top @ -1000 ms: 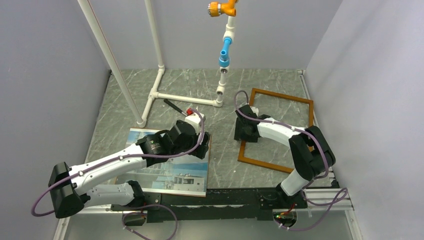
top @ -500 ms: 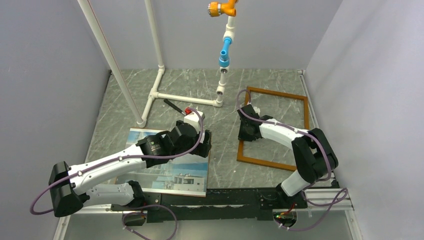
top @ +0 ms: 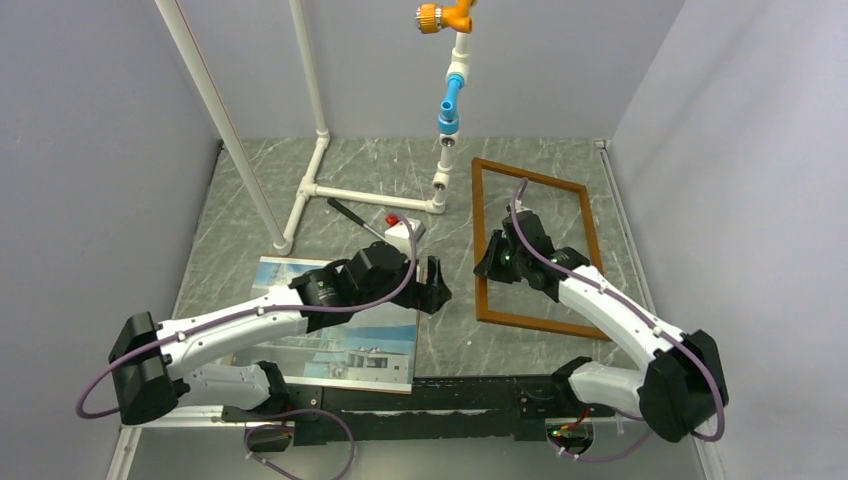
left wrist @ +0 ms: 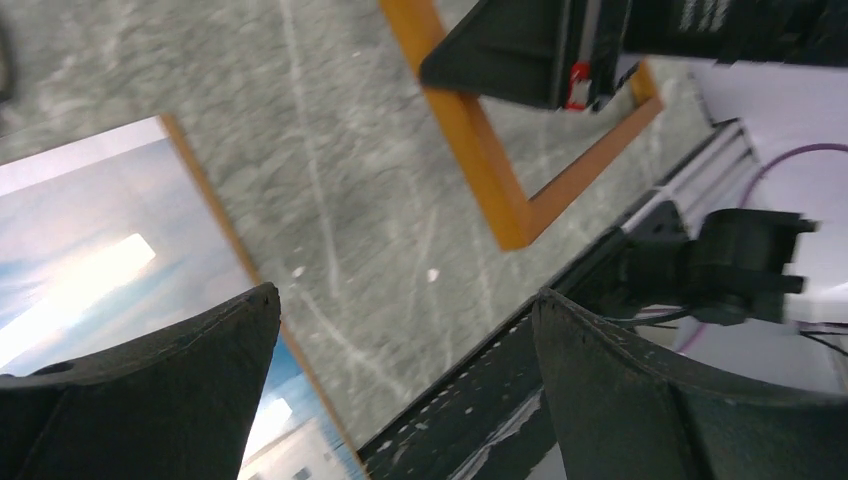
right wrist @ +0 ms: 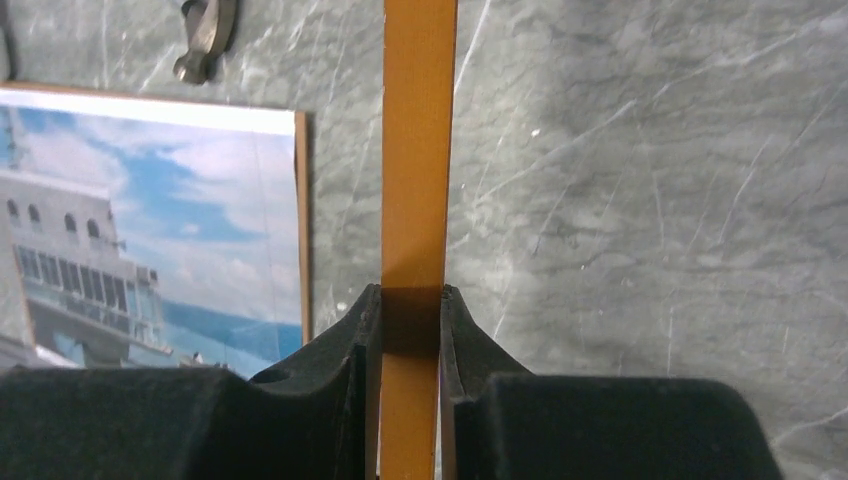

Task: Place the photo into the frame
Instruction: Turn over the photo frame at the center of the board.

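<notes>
frame (top: 535, 325): right of centre on worktop (top: 450, 335), likely light, stiff; grip mid-rail | right hand (right wrist: 410, 315): pinching its left rail | left hand (left wrist: 405, 310): spread, empty | photo (top: 360, 345): lower left, probably slippery, bendable

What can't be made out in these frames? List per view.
Top view: the left arm covers the middle of the photo.
Top view: the red-and-white item by the pipe base is too small to identify.
Right wrist: the right gripper is shut on the frame; whether that rail is off the table is unclear.
Wrist views: the brown strip along the photo's edge, separate board or border, cannot tell.
</notes>
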